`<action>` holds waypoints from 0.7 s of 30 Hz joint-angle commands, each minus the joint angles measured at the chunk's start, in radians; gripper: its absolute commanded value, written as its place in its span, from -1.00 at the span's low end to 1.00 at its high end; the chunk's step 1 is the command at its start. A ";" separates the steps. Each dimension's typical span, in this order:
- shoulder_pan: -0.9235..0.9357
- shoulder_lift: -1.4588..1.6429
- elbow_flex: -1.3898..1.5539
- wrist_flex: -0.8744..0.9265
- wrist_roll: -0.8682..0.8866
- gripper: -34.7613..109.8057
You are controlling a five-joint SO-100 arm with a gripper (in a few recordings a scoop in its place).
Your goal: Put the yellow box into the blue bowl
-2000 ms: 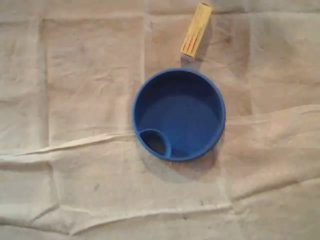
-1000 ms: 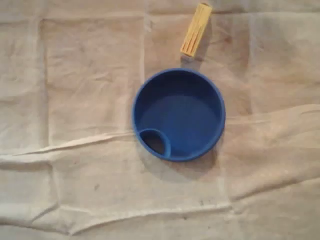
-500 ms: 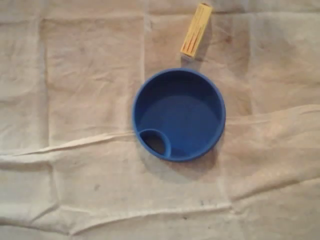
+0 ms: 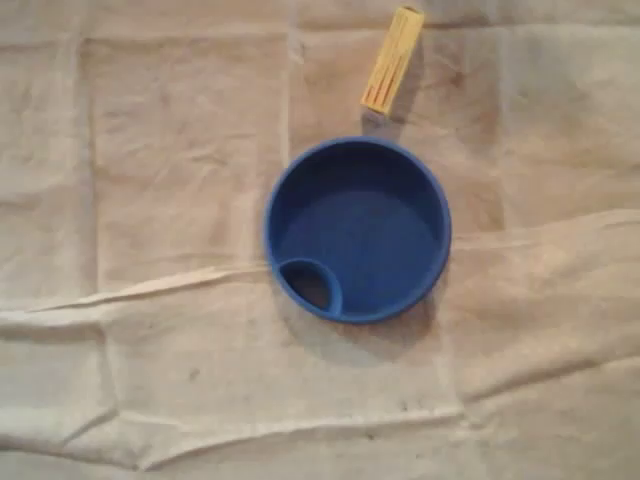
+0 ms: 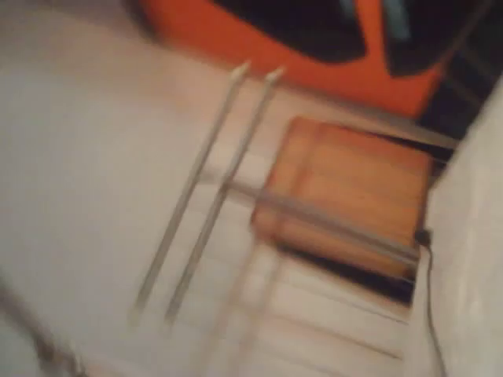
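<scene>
A creased beige cloth (image 4: 150,200) covers the desk in the overhead view, with fold lines and raised wrinkles running across it and out past every edge of the picture. The blue bowl (image 4: 365,235) sits a little right of centre, upright and with nothing in it. A small oval pocket (image 4: 310,285) is set inside its rim at about 7 o'clock, and its floor is too dark to read. The yellow box (image 4: 392,60) lies flat on the cloth at about 12 to 1 o'clock from the bowl, near the rim but apart from it. Its length slants from 1 o'clock down to 7 o'clock, and its far end stops just short of the top edge.

The wrist view is badly blurred. A pale surface (image 5: 78,196) takes up most of it. An orange and black shape (image 5: 259,47) is cut off at 12 o'clock, and I cannot say what it is. A brown wooden block (image 5: 346,196) lies at about 3 o'clock, two thin pale rods (image 5: 186,195) slant side by side left of it, and a dark cable (image 5: 428,298) runs down at 4 o'clock. Whether the end effector's fingers are apart or together I cannot tell.
</scene>
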 commanded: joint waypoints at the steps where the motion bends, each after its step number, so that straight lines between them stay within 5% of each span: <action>1: 0.009 -0.198 -0.011 0.002 -0.104 -0.52; 21: 0.014 -0.759 -0.011 0.002 -0.522 -0.52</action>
